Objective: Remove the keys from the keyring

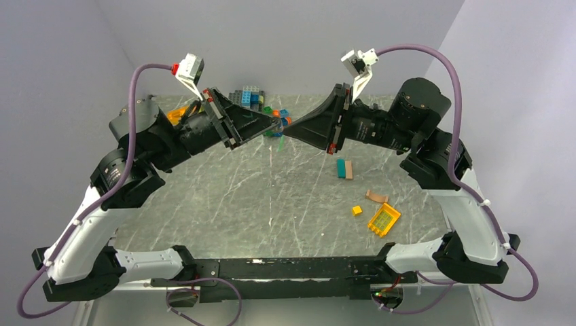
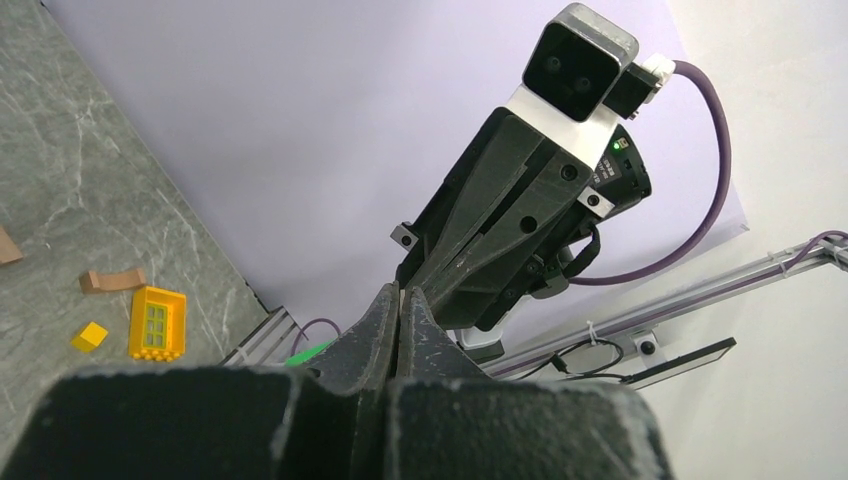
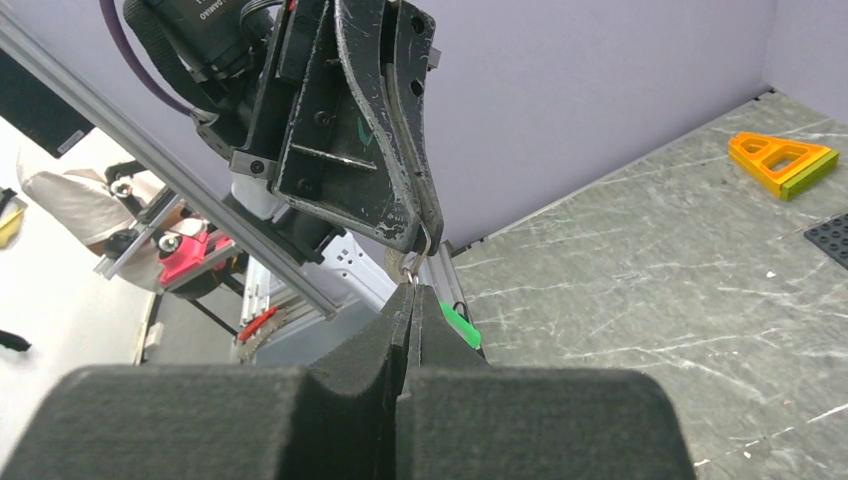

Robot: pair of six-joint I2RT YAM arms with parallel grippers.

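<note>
Both grippers meet tip to tip in the air over the back middle of the table (image 1: 272, 197). In the right wrist view my right gripper (image 3: 412, 292) is shut, with a small metal keyring (image 3: 412, 270) pinched at its tips. The left gripper (image 3: 428, 232) reaches in level from the left, shut on the same metal bunch. A pale key (image 3: 395, 262) shows just beside the ring, and a green tag (image 3: 458, 325) hangs below it. In the left wrist view my left gripper (image 2: 401, 292) has a thin pale sliver between its pads, and the green tag (image 2: 310, 352) peeks out at the left.
A pile of coloured bricks (image 1: 255, 100) lies at the back of the table. Teal and tan blocks (image 1: 344, 168), a small yellow brick (image 1: 356, 210), a tan arch (image 1: 377, 197) and a yellow window piece (image 1: 384, 219) lie at the right. An orange triangle (image 3: 782, 160) sits by the wall.
</note>
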